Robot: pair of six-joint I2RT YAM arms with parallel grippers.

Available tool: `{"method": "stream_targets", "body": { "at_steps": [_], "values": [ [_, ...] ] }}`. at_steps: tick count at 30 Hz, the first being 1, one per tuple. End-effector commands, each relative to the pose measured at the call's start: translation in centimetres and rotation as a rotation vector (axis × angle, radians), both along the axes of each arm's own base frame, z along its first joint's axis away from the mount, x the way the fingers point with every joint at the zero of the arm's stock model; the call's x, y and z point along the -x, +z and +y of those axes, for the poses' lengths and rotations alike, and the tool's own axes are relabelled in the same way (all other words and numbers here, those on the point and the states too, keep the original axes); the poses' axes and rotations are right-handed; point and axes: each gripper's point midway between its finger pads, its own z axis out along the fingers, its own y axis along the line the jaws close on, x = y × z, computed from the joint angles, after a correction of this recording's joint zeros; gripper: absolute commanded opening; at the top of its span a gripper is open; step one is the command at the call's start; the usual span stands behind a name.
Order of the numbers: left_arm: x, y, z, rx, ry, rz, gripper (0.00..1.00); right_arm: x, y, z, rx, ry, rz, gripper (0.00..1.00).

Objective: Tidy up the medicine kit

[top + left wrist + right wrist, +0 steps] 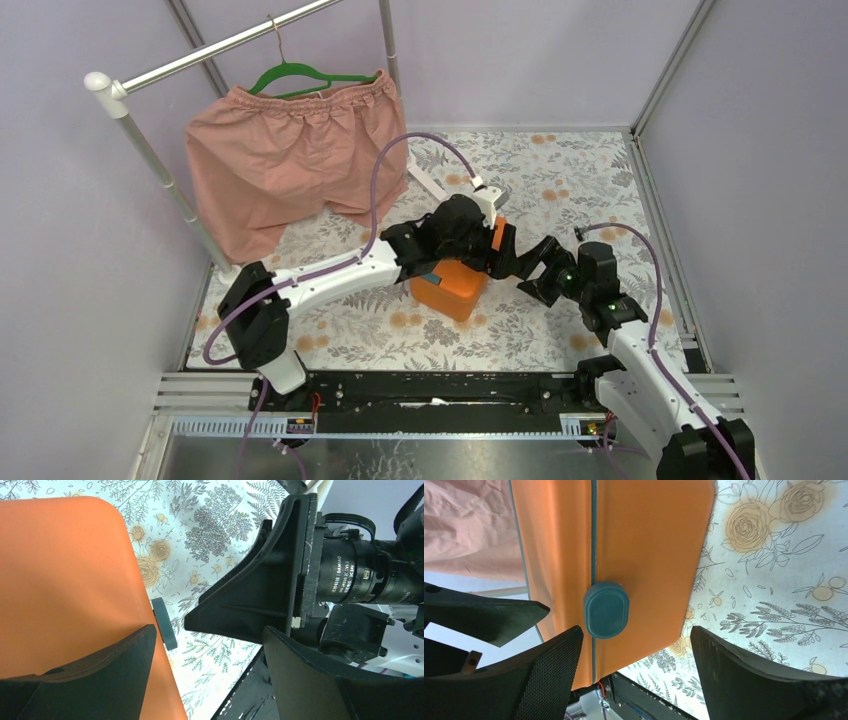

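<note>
Where left gripper spans box edge, jaws wide (latch between).

We find the box near the middle of the table. Our left gripper hangs over its 12 o'clock end, and our right gripper stands at its 3 o'clock, facing the latch. Shorts hang from a rail at 11 o'clock.

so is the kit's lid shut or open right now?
Shut, it looks. In the right wrist view the medicine kit shows lid and base meeting along one teal seam, with the latch sitting across it.
</note>
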Motion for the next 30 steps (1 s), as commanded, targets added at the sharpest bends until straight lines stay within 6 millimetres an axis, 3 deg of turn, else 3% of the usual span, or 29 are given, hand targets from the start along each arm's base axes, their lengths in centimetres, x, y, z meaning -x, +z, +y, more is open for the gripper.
{"method": "stream_targets", "body": {
  "at_steps": [1,5,8,14,18,24,30],
  "values": [
    [-1.0,3.6,1.3,0.0,0.032,-0.018,0.87,-1.0,2.4,-1.0,0.033,-0.059,-0.074,0.88],
    [-3.2,7.4,3.1,0.059,0.092,-0.066,0.88,-1.0,1.9,-2.5,0.089,-0.136,-0.056,0.88],
    [-5.8,7.7,6.6,0.049,0.197,-0.072,0.89,-0.6,1.2,-3.9,0.179,-0.176,0.002,0.88],
    [-11.5,2.3,17.2,-0.132,0.524,-0.002,0.89,0.3,-0.4,-5.3,0.376,-0.095,0.173,0.89],
    [-12.8,-1.4,22.2,-0.279,0.67,0.047,0.89,0.0,-1.2,-5.1,0.405,-0.058,0.212,0.94],
    [-12.3,-5.7,25.6,-0.507,0.734,0.09,0.89,-0.3,-2.0,-3.4,0.45,0.018,0.244,1.0],
    [-11.1,-9.6,25.6,-0.638,0.642,0.175,0.88,-1.0,-3.4,-1.8,0.56,0.081,0.273,1.0]
  ]
}}
